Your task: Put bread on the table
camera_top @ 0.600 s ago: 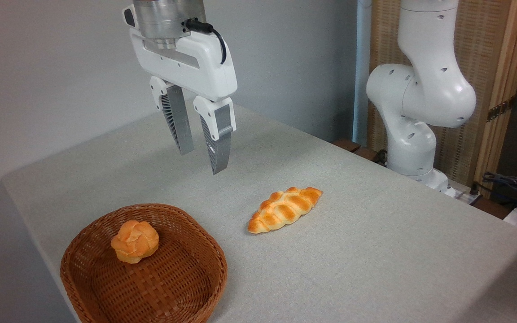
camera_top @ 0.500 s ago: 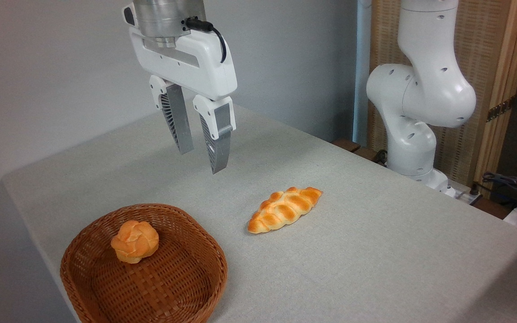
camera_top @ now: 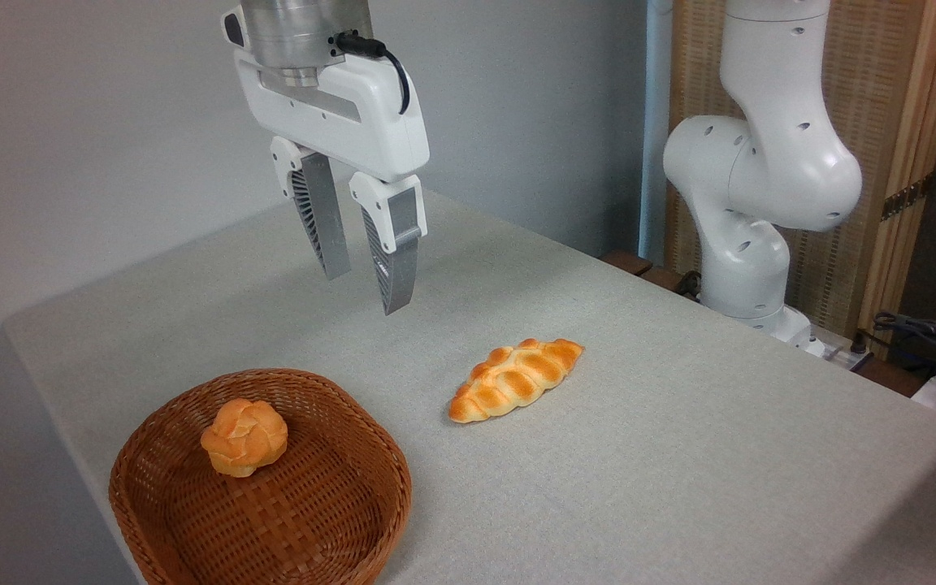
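Observation:
The bread (camera_top: pixel 244 437), a small round knotted bun, golden-orange, lies inside the brown wicker basket (camera_top: pixel 330 520) at the front left of the table (camera_top: pixel 679 455). My gripper (camera_top: pixel 364 292) hangs in the air above the table, behind and to the right of the basket, well above the bun. Its two grey fingers (camera_top: pixel 391 272) point down with a wide gap between them and hold nothing.
A longer braided loaf (camera_top: pixel 515 379) lies on the cloth right of the basket. The arm's white base (camera_top: pixel 748 244) stands at the table's far right edge. Cables (camera_top: pixel 923 333) lie at the right, beside a wooden screen.

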`<state>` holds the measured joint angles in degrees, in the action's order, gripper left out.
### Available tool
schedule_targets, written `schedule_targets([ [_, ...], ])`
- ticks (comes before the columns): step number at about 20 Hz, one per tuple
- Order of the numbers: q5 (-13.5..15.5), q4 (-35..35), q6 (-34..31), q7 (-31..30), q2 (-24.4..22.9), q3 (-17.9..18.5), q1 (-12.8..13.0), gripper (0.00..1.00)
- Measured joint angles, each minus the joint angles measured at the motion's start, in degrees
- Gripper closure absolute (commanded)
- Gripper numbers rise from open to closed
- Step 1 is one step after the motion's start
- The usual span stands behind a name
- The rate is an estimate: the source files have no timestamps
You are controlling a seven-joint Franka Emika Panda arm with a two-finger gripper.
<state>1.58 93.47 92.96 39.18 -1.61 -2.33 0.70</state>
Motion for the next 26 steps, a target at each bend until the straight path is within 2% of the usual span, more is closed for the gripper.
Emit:
schedule_targets([
  [5,0.3,0.0,5.8,0.0,1.7,-0.9,0.0,0.00],
  [11,0.3,0.1,18.3,-0.1,10.2,-5.9,0.2,0.00],
  [19,0.3,0.1,26.6,-0.1,19.4,-9.3,0.2,0.00],
  [23,0.3,0.0,27.4,-0.1,21.0,-9.7,0.2,0.00],
  [25,0.3,0.0,27.4,-0.1,21.3,-10.0,0.2,0.18],
  [26,0.3,0.0,27.4,-0.1,21.4,-10.1,0.2,0.30],
])
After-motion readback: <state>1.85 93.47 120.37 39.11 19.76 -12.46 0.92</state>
